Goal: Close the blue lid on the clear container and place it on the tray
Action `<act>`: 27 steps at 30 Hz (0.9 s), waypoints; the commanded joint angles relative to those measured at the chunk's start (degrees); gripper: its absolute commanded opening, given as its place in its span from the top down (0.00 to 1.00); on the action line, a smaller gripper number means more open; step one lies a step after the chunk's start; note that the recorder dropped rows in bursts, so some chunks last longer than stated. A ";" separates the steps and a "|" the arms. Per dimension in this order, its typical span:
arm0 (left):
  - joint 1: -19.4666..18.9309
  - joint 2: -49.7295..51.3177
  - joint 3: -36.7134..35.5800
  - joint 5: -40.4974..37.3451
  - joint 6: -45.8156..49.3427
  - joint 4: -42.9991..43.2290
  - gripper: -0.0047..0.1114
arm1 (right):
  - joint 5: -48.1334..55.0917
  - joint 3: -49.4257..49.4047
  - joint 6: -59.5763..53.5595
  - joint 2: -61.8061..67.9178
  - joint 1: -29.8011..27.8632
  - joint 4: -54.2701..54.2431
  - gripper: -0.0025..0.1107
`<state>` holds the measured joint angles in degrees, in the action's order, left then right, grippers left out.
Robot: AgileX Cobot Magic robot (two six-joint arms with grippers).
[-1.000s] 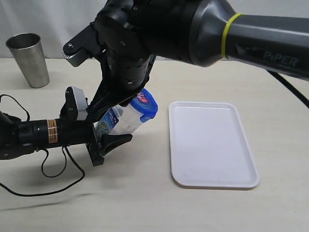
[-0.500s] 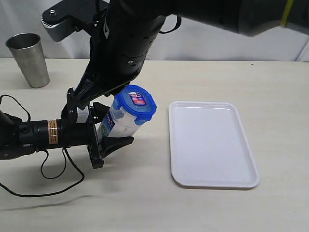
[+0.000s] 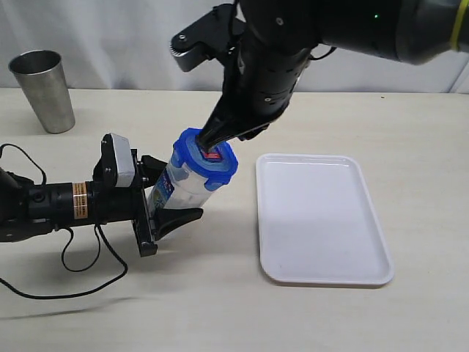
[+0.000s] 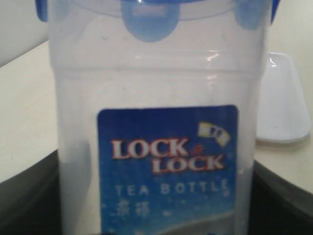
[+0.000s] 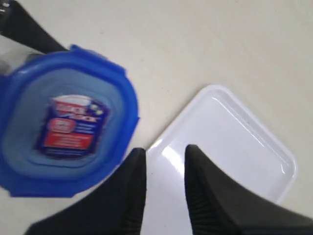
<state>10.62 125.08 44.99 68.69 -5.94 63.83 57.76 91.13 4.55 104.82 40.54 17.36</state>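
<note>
Right claw (image 5: 164, 161), narrow and empty, has released the blue lid (image 5: 63, 127) onto the clear container (image 4: 156, 98) gripped by the left claw (image 3: 168, 192); snapping it shut probably comes next.

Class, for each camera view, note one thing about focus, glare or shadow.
Exterior view: sharp, evenly lit, soft shadows on the table. Left wrist view: the clear container fills the frame, its label slightly soft, background out of focus. Right wrist view: the blue lid is blurred; glare streaks on the tray.

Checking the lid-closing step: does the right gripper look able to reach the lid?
Likely yes: the right gripper is just above the lid, nothing between them, and the left gripper holds the container.
</note>
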 commanded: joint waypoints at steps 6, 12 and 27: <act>0.11 -0.37 -0.22 1.27 0.12 -0.55 0.96 | -11.30 -8.62 -5.42 -0.38 -6.74 -12.83 0.94; 0.11 -0.37 -0.22 1.27 0.12 -0.55 0.96 | -12.76 -9.53 -17.28 -0.38 -6.41 -27.75 0.94; 0.11 -0.47 -0.22 1.27 0.10 -0.55 0.96 | -8.18 -9.16 -39.88 -0.38 -5.74 -57.08 0.94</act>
<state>10.64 125.08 44.99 69.89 -5.46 63.87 48.32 81.94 -34.35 104.33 34.30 -39.13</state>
